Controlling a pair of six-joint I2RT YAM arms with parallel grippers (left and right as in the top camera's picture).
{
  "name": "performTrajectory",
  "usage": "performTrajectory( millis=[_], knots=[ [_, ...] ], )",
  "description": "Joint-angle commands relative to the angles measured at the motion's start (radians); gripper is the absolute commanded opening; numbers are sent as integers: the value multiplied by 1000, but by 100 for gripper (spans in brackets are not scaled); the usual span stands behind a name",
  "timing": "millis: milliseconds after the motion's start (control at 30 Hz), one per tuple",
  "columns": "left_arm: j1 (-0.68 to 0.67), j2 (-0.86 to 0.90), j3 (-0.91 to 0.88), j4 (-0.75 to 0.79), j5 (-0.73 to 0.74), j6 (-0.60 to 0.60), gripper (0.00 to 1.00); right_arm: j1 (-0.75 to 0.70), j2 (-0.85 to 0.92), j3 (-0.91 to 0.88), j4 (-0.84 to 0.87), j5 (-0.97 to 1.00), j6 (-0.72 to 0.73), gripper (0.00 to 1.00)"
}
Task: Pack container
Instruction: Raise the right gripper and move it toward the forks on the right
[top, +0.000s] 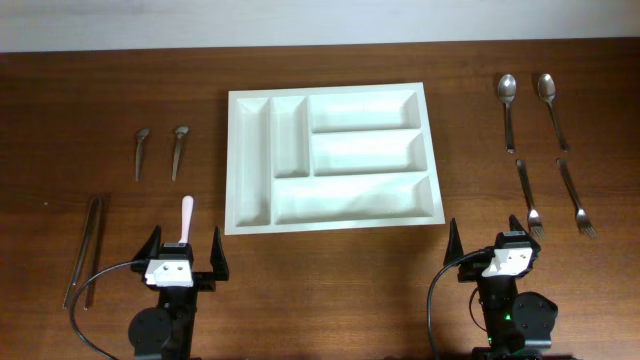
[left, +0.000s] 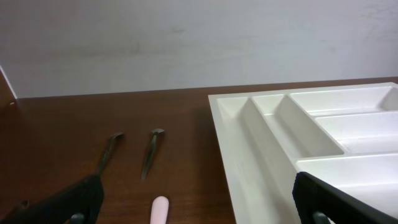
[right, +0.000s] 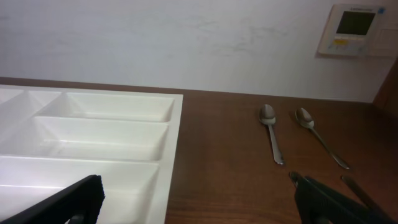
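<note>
The white five-compartment cutlery tray (top: 330, 158) lies empty at the table's middle; it also shows in the left wrist view (left: 311, 143) and the right wrist view (right: 93, 143). My left gripper (top: 184, 252) is open at the front left, and a pink-handled utensil (top: 186, 215) lies on the table below and ahead of its fingers, its tip showing in the left wrist view (left: 160, 210). My right gripper (top: 490, 245) is open and empty at the front right, beside the tray's right edge. Two small spoons (top: 160, 148) lie at the left. Two large spoons (top: 527, 100) and two forks (top: 552, 198) lie at the right.
A pair of metal tongs (top: 85, 248) lies at the far left near the front edge. A white wall runs behind the table, with a thermostat panel (right: 357, 30) on it at the right.
</note>
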Motion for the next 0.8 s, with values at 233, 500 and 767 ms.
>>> performTrajectory(
  millis=[233, 500, 767],
  knots=[
    [2, -9, -1, -8, 14, 15, 99, 10, -10, -5, -6, 2, 1, 98],
    [2, -9, -1, -8, 14, 15, 99, 10, -10, -5, -6, 2, 2, 99],
    [2, -9, -1, -8, 14, 15, 99, 10, -10, -5, -6, 2, 2, 99]
  ],
)
